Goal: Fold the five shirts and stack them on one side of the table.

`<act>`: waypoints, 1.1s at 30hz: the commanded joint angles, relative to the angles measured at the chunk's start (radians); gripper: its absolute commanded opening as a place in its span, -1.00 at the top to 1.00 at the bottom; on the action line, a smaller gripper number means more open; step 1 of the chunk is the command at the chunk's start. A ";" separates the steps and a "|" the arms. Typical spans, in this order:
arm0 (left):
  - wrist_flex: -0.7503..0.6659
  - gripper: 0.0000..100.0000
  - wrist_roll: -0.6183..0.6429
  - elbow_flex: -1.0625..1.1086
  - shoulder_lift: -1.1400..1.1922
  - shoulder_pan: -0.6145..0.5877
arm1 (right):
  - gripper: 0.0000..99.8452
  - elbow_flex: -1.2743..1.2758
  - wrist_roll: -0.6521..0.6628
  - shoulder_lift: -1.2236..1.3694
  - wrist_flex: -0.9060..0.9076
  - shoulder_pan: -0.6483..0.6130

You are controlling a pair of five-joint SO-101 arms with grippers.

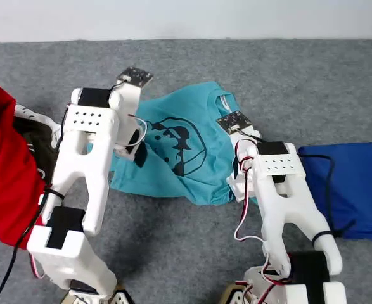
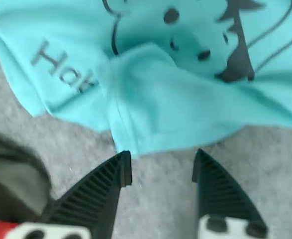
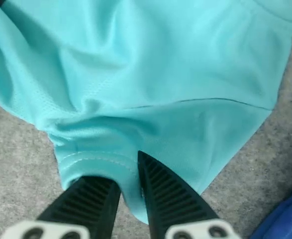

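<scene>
I saw the teal shirt (image 1: 201, 174) lying spread and rumpled in the middle of the table (image 1: 173, 247), print side up, between my two arms. My left gripper (image 2: 163, 158) hung just short of the shirt's near edge. Its fingers (image 2: 106, 184) were wide apart, with only grey table between them. My right gripper (image 3: 122, 172) sat at the shirt's other side, fingers nearly together and a bunched fold of the hem pinched between them. A blue shirt (image 1: 353, 187) lay folded flat on the right side of the table, just beside the right arm. A red shirt (image 1: 5, 164) was heaped at the left edge, lying over a dark garment (image 1: 38, 144).
</scene>
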 commanded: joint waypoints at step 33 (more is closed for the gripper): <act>-0.213 0.97 0.006 0.133 0.196 -0.094 | 0.98 0.021 0.008 -0.012 -0.012 -0.008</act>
